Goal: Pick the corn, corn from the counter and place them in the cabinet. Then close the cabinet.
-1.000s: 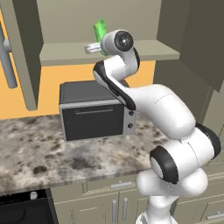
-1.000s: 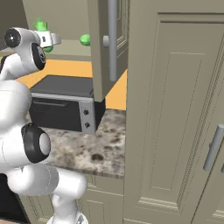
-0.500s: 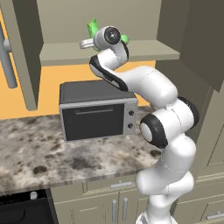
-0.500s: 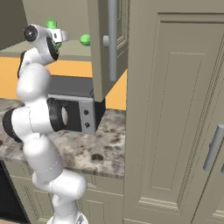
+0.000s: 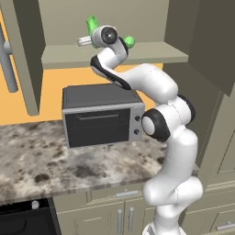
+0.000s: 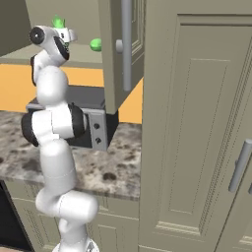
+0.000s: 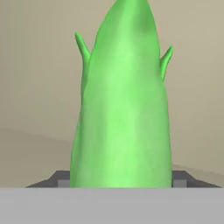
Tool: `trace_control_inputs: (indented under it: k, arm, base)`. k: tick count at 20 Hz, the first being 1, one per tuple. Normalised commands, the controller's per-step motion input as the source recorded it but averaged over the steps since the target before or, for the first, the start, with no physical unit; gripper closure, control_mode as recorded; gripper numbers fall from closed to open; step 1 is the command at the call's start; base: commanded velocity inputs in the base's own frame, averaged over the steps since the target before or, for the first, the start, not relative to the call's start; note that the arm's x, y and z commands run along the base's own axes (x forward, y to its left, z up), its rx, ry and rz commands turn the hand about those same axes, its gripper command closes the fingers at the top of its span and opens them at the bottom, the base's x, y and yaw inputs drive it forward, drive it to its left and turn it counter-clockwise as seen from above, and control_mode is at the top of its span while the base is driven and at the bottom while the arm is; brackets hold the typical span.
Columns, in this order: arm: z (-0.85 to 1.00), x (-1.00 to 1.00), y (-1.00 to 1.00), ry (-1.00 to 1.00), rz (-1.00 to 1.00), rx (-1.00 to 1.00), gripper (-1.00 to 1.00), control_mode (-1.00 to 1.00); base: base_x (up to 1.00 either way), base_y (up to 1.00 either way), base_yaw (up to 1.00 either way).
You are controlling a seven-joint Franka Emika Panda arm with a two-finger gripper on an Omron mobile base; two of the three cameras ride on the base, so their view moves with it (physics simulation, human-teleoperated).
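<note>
A: Where is the gripper (image 5: 86,40), and what are its jaws doing?

B: It sits inside the open cabinet (image 5: 114,55), at about 11 o'clock in the left base view. In the hand view a corn cob (image 7: 122,109) stands between the two dark fingertips (image 7: 61,179), which peek out at either side of its base, so the jaws are clamped on that cob. Where pad meets husk is covered by the cob itself.

A: How much of that cob shows from the base?

B: Little. From the left only its green tip (image 5: 92,23) rises behind the wrist; from the right a small green point (image 6: 58,21) sticks up above the hand (image 6: 66,34). The rest is masked by the wrist.

A: And the other cob?

B: The second cob (image 5: 129,41) lies on the cabinet's lower board at roughly 12 o'clock in the left view, half hidden behind the arm. From the right it is a green blob (image 6: 96,45) just beside the edge of the open door (image 6: 120,54).

A: Anything else hard to read?

B: The toaster oven (image 5: 101,119) on the counter (image 5: 41,160) is partly covered by the arm, and the door's top is cut off by the picture edge.
</note>
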Motion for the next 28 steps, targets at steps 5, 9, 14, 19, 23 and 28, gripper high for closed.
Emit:
trace_control_inputs:
  k: [5,9,14,19,23,28]
  arm:
    - [-0.66,0.09,0.09,0.03,0.00,-0.01,-1.00,-1.00]
    - [-0.56,-0.77,-0.01,0.42,0.00,0.00,-1.00,-1.00]
    - [0.12,-0.82,-0.21,0.27,-0.01,0.01,-1.00,-1.00]
    - [0.47,-0.87,-0.36,0.22,-0.05,0.01,-1.00,-1.00]
    - [0.11,-0.98,-0.26,0.17,-0.06,0.00,-1.00,-1.00]
    - [0.03,-1.00,-0.31,0.03,-0.05,0.00,-1.00,-1.00]
  base:
    - [0.00,0.00,0.00]
    - [0.00,0.00,0.00]
    - [0.00,0.00,0.00]
    - [0.00,0.00,0.00]
    - [0.00,0.00,0.00]
    - [0.00,0.00,0.00]
